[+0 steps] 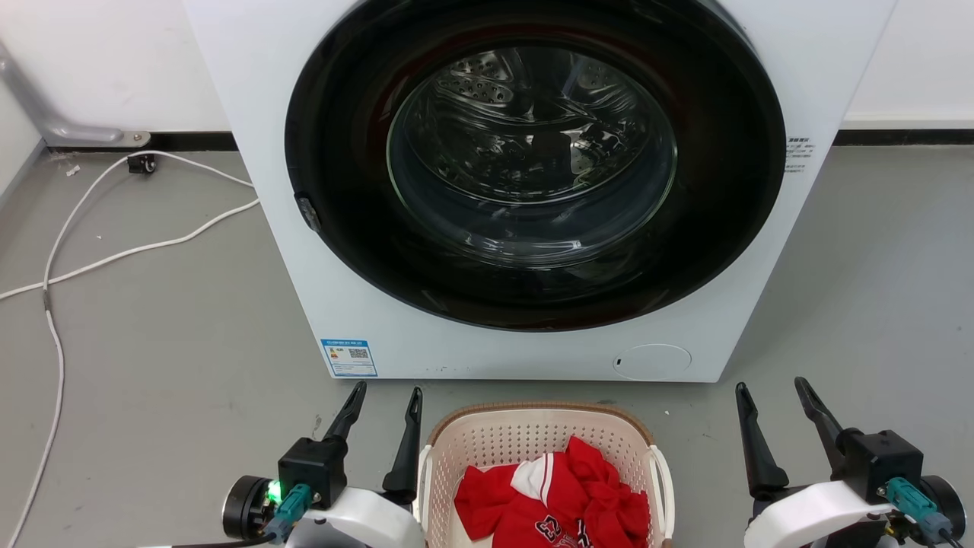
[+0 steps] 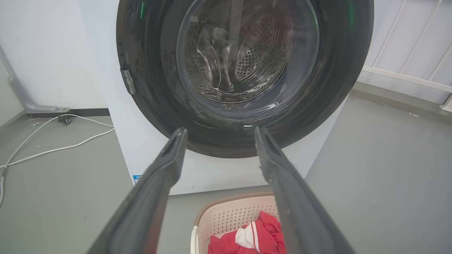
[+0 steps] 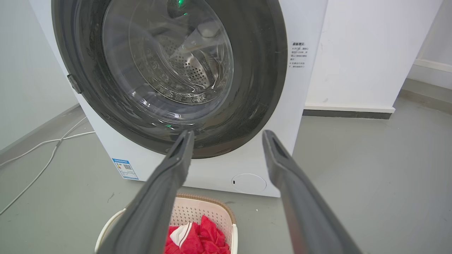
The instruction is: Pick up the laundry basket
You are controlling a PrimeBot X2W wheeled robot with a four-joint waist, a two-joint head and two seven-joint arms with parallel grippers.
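Flanking the laundry basket (image 1: 525, 441) with the left gripper (image 1: 387, 390) and the right gripper (image 1: 770, 385), both spread wide and empty, probably to take its side handles. Resting on the floor just before the washing machine (image 1: 533, 354), red clothes (image 1: 563, 502) inside.

Your head camera looks forward and down at the washing machine (image 1: 533, 175), near at 12 o'clock; both wrist cameras share it and the laundry basket (image 1: 502, 441).

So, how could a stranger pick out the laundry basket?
Find the large white front-loading washing machine with the round dark door. On the grey floor before it stands the cream-white perforated plastic laundry basket. Its brown woven-look rim and red clothing inside set it apart.
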